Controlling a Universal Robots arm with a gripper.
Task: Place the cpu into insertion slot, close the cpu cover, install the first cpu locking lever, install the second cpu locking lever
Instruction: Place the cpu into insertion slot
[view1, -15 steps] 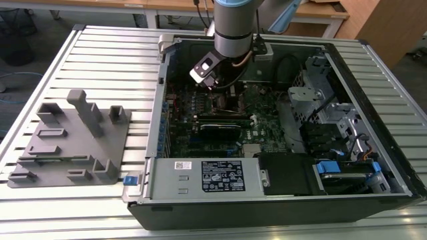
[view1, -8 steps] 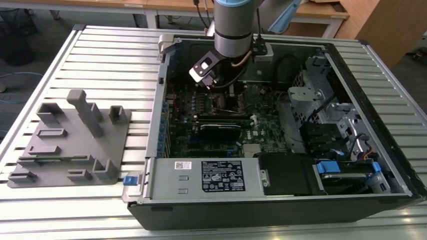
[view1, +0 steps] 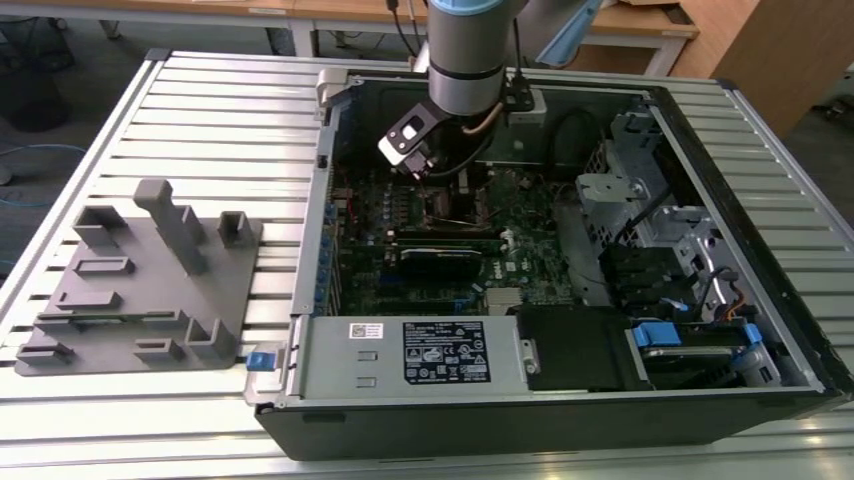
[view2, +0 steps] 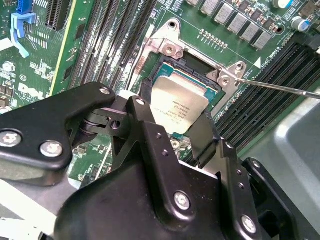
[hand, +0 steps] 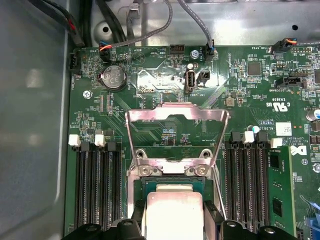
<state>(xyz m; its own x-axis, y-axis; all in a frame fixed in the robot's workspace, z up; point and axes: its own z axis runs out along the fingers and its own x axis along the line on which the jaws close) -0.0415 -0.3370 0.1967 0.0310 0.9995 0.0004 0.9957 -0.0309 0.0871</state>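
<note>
One step, the first, is in hand: the gripper (view2: 175, 122), jaws set close against opposite edges of the cpu (view2: 177, 102), holds it at the slot (view2: 195, 62), seated or just above I cannot tell, the cover (hand: 145, 114) standing open, so letting go calls for a level, square chip.

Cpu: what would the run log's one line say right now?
tool: shut on cpu | cpu: at insertion slot | cpu cover: open

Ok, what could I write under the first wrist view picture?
The gripper holds the cpu at the insertion slot, its cpu cover flipped open.
</note>
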